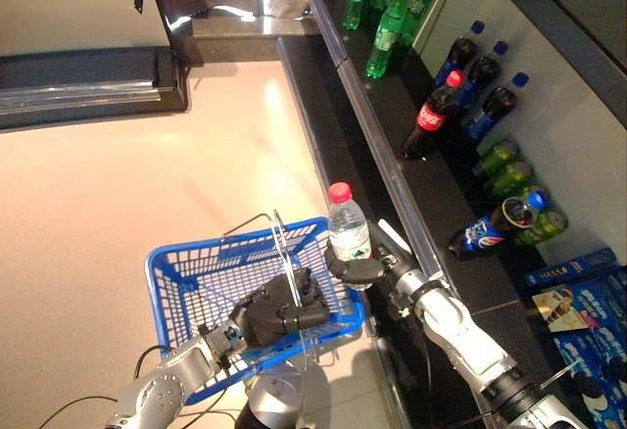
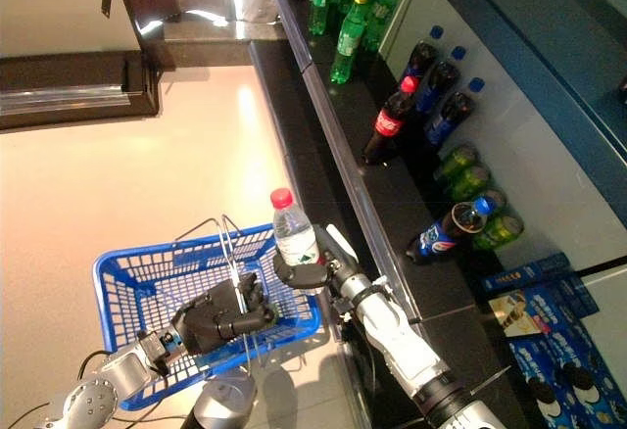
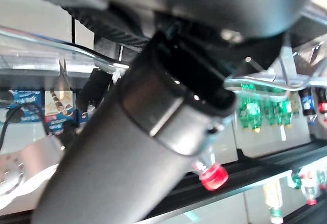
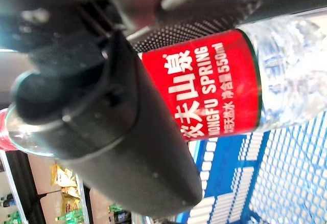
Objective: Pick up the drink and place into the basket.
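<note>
Closest to the lens: right hand point(image 2: 306, 274), fingers curled around water bottle point(image 2: 294, 230), upright just over blue basket point(image 2: 122, 287)'s 3 o'clock rim. Red label wrapped by fingers point(image 4: 107, 147) legible only from right wrist; pink cap visible in every view. Left hand point(image 1: 279, 309) clenched on wire handles point(image 1: 282, 243). Soda bottles point(image 1: 431, 116) shelved at 1 o'clock.
</note>
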Controlling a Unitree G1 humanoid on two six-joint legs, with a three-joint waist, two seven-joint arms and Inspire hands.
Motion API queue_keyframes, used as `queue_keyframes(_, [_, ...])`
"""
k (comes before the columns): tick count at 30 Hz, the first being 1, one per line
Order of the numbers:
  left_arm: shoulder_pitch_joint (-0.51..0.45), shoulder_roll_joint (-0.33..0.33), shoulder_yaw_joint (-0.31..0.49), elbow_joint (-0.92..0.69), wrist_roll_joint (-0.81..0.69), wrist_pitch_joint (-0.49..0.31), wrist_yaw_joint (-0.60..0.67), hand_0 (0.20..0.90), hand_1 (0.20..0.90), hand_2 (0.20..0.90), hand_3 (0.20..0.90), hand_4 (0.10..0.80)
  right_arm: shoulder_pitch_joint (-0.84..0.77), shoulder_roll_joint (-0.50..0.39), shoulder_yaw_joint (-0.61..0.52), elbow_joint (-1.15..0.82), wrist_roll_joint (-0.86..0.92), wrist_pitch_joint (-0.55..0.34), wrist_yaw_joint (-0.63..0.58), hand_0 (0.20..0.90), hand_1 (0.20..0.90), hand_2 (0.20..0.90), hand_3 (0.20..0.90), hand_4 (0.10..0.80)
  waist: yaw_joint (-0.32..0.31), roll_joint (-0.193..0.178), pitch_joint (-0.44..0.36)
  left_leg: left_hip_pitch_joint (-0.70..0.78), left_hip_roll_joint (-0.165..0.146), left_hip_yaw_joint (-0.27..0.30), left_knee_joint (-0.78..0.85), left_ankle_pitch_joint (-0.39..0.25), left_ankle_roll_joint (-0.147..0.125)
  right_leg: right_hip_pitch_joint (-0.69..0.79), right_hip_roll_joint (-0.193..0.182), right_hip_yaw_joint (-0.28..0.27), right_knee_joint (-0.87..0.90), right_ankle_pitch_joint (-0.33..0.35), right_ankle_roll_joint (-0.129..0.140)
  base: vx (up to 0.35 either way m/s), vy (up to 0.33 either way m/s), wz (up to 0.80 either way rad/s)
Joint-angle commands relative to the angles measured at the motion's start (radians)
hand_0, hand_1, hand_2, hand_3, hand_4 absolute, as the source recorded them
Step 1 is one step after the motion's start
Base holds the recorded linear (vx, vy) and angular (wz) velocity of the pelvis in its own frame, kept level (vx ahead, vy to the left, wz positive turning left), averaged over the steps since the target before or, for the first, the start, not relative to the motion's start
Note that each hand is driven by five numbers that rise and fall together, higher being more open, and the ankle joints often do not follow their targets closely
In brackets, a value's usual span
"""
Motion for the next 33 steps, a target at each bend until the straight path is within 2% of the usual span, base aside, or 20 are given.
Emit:
queue_keyframes(1, [-0.16,-0.104,-0.066,-0.323,-0.199,-0.127,-0.25,0.3,0.3,0.3,0.2,0.1,-0.147,-0.015,0.017,-0.108,0.003,-0.181,-0.043,0.3,0.3,0.3,0.2,0.1,-0.018,0.025,-0.177,0.102,-0.013,0.034,-0.007,-0.074,0.052,-0.116,0.019,0.047,0.111,0.087,-0.068,0.0,0.0,0.0])
queue_keyframes(5, [-0.19,-0.082,-0.089,-0.348,-0.171,-0.158,-0.281,0.3,0.3,0.3,0.2,0.1,-0.153,-0.021,0.033,-0.094,-0.012,-0.178,-0.045,0.3,0.3,0.3,0.2,0.1,-0.016,0.023,-0.18,0.098,-0.014,0.028,-0.007,-0.074,0.05,-0.116,0.018,0.043,0.111,0.086,-0.066,0.0,0.0,0.0])
queue_keyframes(20, [-0.271,-0.068,-0.107,-0.458,-0.206,-0.22,-0.298,0.3,0.3,0.3,0.2,0.1,-0.107,0.021,0.09,0.002,-0.055,-0.132,-0.056,0.3,0.3,0.3,0.2,0.1,-0.016,0.017,-0.189,0.092,-0.018,0.013,-0.006,-0.079,0.047,-0.123,0.016,0.039,0.115,0.083,-0.062,0.0,0.0,0.0])
queue_keyframes(24, [-0.289,-0.068,-0.11,-0.476,-0.205,-0.227,-0.293,0.3,0.3,0.3,0.2,0.1,-0.081,0.046,0.102,0.043,-0.037,-0.124,-0.052,0.3,0.3,0.3,0.2,0.1,-0.018,0.014,-0.192,0.091,-0.016,0.018,-0.005,-0.08,0.046,-0.122,0.016,0.038,0.115,0.081,-0.062,0.0,0.0,0.0])
queue_keyframes(33, [-0.322,-0.071,-0.114,-0.504,-0.193,-0.202,-0.31,0.3,0.3,0.3,0.2,0.1,-0.077,0.067,0.124,0.096,-0.131,-0.124,-0.056,0.3,0.3,0.3,0.2,0.1,-0.017,0.007,-0.193,0.092,-0.015,0.018,-0.006,-0.082,0.045,-0.119,0.016,0.036,0.115,0.081,-0.059,0.0,0.0,0.0])
